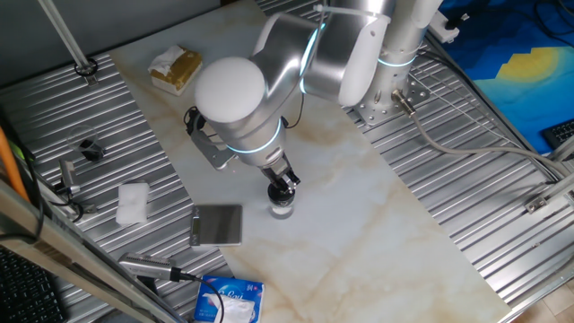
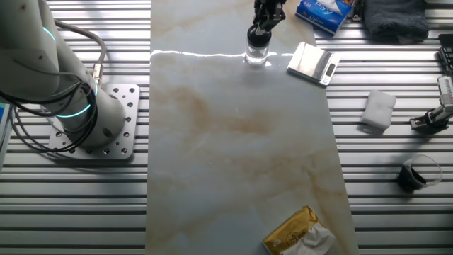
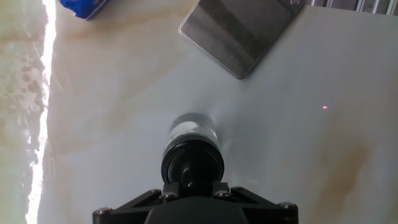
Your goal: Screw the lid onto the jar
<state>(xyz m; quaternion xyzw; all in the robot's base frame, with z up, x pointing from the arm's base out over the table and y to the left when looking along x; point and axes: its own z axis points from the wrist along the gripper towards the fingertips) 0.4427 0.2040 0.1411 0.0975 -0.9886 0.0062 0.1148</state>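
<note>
The jar (image 1: 282, 212) is a small clear glass cylinder standing upright on the marble table, left of the grey plate in the other fixed view (image 2: 256, 57). The round black lid (image 3: 193, 163) sits right over the jar's mouth and hides part of the jar (image 3: 193, 129) in the hand view. My gripper (image 1: 283, 187) comes down from above and is shut on the lid (image 2: 256, 35). Whether the lid touches the jar's rim is not clear. The fingers (image 3: 171, 188) flank the lid at the bottom of the hand view.
A grey square plate (image 1: 217, 224) lies close beside the jar. A blue tissue pack (image 1: 229, 301) is near the table's edge. A white block (image 1: 132, 203), a small black part (image 1: 90, 148) and a yellow packet (image 1: 175, 69) lie farther off.
</note>
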